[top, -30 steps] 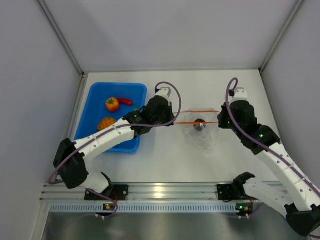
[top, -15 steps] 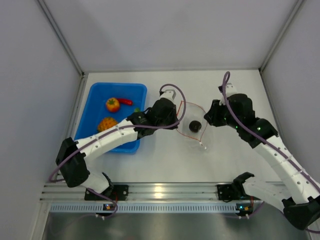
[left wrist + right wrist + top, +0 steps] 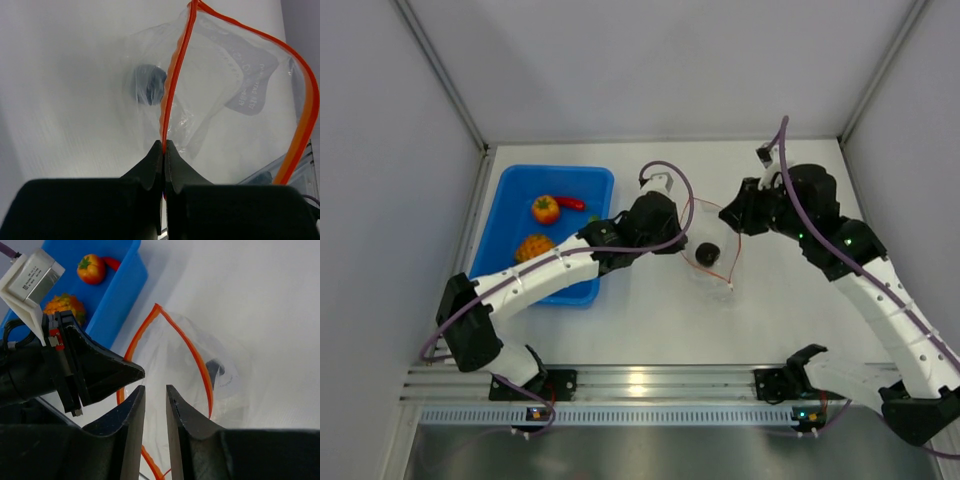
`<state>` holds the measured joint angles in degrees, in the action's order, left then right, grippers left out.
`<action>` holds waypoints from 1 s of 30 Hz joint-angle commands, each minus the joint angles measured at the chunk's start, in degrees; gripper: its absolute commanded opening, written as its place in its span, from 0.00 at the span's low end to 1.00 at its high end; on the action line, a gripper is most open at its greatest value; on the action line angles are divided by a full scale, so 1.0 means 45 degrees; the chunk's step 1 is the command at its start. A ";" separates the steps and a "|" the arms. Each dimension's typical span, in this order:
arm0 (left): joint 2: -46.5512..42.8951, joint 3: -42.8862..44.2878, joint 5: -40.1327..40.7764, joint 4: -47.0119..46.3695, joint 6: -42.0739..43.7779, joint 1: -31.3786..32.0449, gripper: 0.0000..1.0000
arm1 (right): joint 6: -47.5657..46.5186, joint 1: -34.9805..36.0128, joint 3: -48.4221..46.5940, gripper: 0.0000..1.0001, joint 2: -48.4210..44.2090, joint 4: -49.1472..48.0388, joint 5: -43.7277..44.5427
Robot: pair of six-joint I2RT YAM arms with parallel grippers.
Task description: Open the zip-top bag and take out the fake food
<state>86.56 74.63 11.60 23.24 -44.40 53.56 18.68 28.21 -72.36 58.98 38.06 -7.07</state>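
The bag (image 3: 718,270) lies mid-table (image 3: 640,335), at 3 o'clock from the tray (image 3: 510,195). It looks to be light, soft, slippery film, so its orange strip (image 3: 176,70) is the firmest hold. The left gripper (image 3: 164,146) is clamped on that strip. The right gripper (image 3: 155,390) shows a narrow gap, and its hold cannot be told.

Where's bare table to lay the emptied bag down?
Free: the near strip between the bag and the rail, and the back strip by the far wall. Crowded: the middle around the left gripper and right gripper, and beside the tray.
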 commanded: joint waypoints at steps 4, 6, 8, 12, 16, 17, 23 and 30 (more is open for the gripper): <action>0.0119 0.0934 -0.0251 -0.0205 -0.0855 0.0129 0.00 | 0.0264 0.0567 -0.0327 0.23 0.0583 0.0135 -0.0442; 0.0255 0.1110 -0.0369 -0.0205 -0.0972 0.0148 0.00 | 0.0303 0.0937 -0.0385 0.22 0.1071 0.0193 0.0260; 0.0333 0.1188 -0.0389 -0.0205 -0.1050 0.0207 0.00 | 0.0419 0.1075 -0.0424 0.21 0.1597 0.0175 0.0767; 0.0392 0.1267 -0.0311 -0.0224 -0.1304 0.0363 0.00 | 0.1063 0.1154 -0.0035 0.14 0.2146 -0.0391 0.1493; 0.0334 0.1228 -0.0175 -0.0224 -0.1578 0.0461 0.00 | 0.1630 0.1485 0.0298 0.13 0.2595 -0.1114 0.2507; 0.0276 0.1151 -0.0136 -0.0243 -0.1655 0.0480 0.00 | 0.1824 0.1602 0.0356 0.13 0.2790 -0.1270 0.2895; -0.0173 0.0449 0.0138 -0.0846 -0.2573 0.0539 0.00 | 0.2975 0.2500 0.1038 0.11 0.3065 -0.2265 0.4594; -0.0779 -0.0333 0.0158 -0.1668 -0.3238 0.0559 0.00 | 0.3857 0.3185 0.2289 0.09 0.3260 -0.3789 0.5731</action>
<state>86.21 74.11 11.53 20.97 -56.77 55.66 32.88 41.43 -63.48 72.93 27.20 14.06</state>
